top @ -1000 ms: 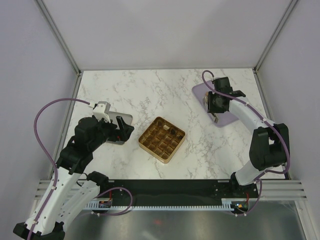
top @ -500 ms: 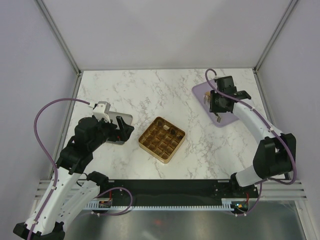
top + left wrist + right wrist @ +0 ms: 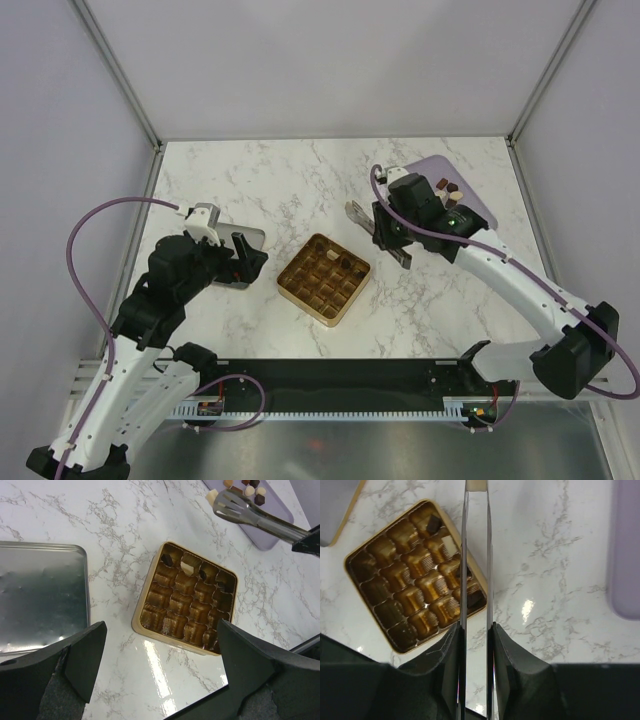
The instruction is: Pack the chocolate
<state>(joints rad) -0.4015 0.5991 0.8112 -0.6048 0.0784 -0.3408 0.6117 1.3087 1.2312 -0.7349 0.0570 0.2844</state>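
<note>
- Four pieces (image 3: 187, 567) of chocolate are already sitting along one edge row of the gold tray (image 3: 176, 602). More loose pieces (image 3: 259, 500) are lying on the purple tray (image 3: 277, 512), well apart from it.
- The right gripper (image 3: 476, 645) is squeezing the tongs (image 3: 265, 522), its jaws standing narrow around the two blades. A cream piece (image 3: 212, 497) appears to be riding pinched at the tips, over bare desk (image 3: 300, 180) between the two trays.
- The likeliest failure is the cream piece slipping out while it is travelling. Any easing of the squeeze would be letting the blades spring apart and dropping it on the marble.
- The tongs are long, so a small wrist error is growing large at the tips. They could be coming down on a grid wall or a filled cell, leaving the piece tilted across two cells.
- A tip catching the rim could also be shoving the light gold tray sideways.
- The left gripper (image 3: 160, 672) is hanging with jaws wide apart and holding nothing, near the silver lid (image 3: 42, 597) and out of the path.
- Compared with a second ago, the right arm is no longer bending over the purple tray. It is now stretching inward, tongs leading toward the gold tray, with the jaws slightly tighter. The left arm and the tray's contents are looking unchanged.
</note>
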